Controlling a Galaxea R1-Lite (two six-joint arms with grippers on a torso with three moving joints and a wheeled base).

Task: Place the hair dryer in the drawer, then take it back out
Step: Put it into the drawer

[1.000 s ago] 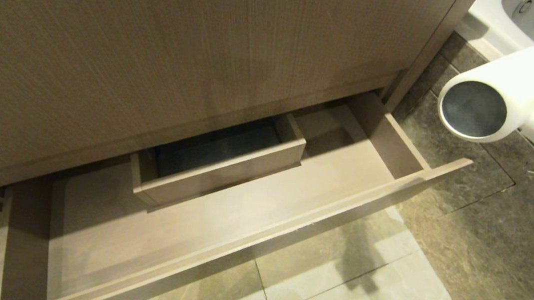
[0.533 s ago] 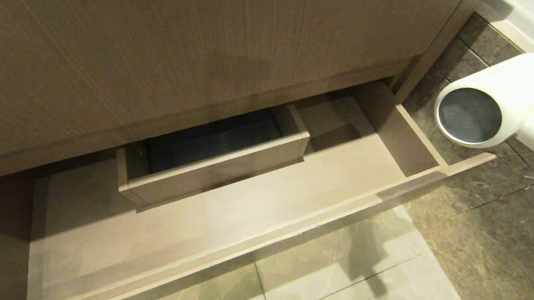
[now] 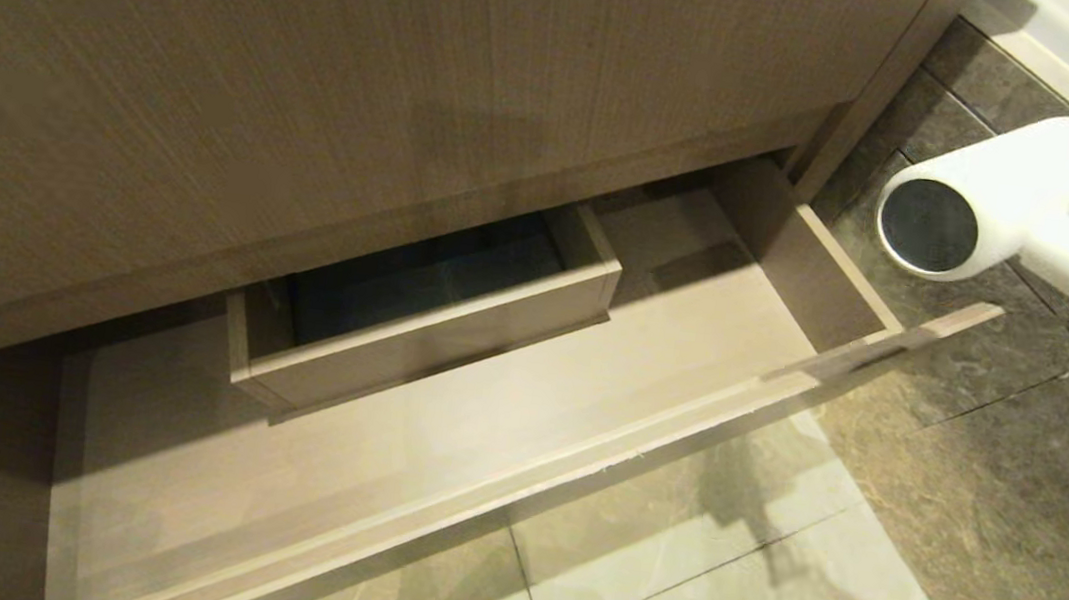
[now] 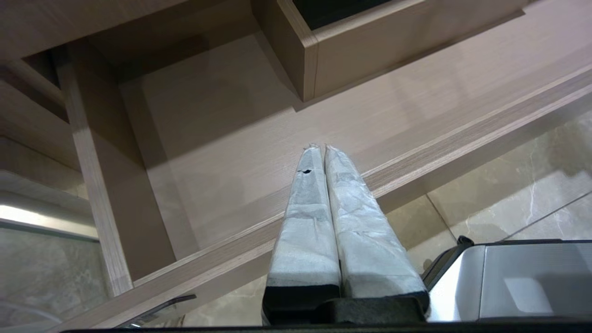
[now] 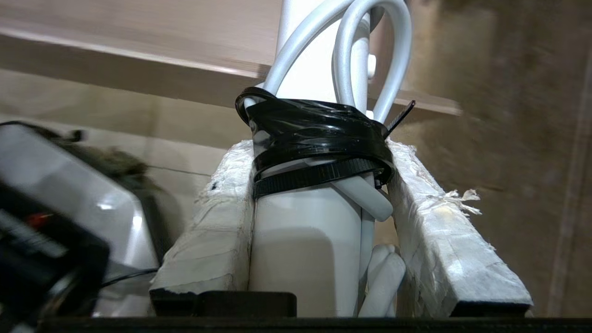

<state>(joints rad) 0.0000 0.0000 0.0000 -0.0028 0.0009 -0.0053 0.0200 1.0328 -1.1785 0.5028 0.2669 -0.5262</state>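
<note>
White padding wraps both fingers of the right gripper point(image 5: 319, 203), and the handle of the hair dryer point(image 3: 1008, 208) sits clamped between them, its lower end filling the gap from one pad to the other. A black strap point(image 5: 319, 127) and a thin black cable tie ring the handle just past the fingertips, binding loops of white cord point(image 5: 370, 51) against it; more cord is tucked beside the handle, inside the grip. From the fingers the handle runs on toward the drawer point(image 3: 437, 450).

Seen from the head, the dryer hangs in the air beside the drawer's right end, outside it and above the dark stone floor point(image 3: 1005, 495). Only its handle reaches the frame's right edge, where the strap and cord show; the gripper itself is cut off there. The dryer is small and white, with a short barrel whose round grey end faces back toward the camera and toward the drawer.

The drawer is pulled out, a wide shallow tray of light wood grain with bare boards. A boxed cut-out point(image 3: 421, 327) rises at its back, dark inside. Behind the drawer stands the taller wood-grain panel point(image 3: 367, 90).

The left gripper point(image 4: 320, 149) hovers above the drawer's front rail near its left end, its padded fingers pressed together on nothing.
</note>
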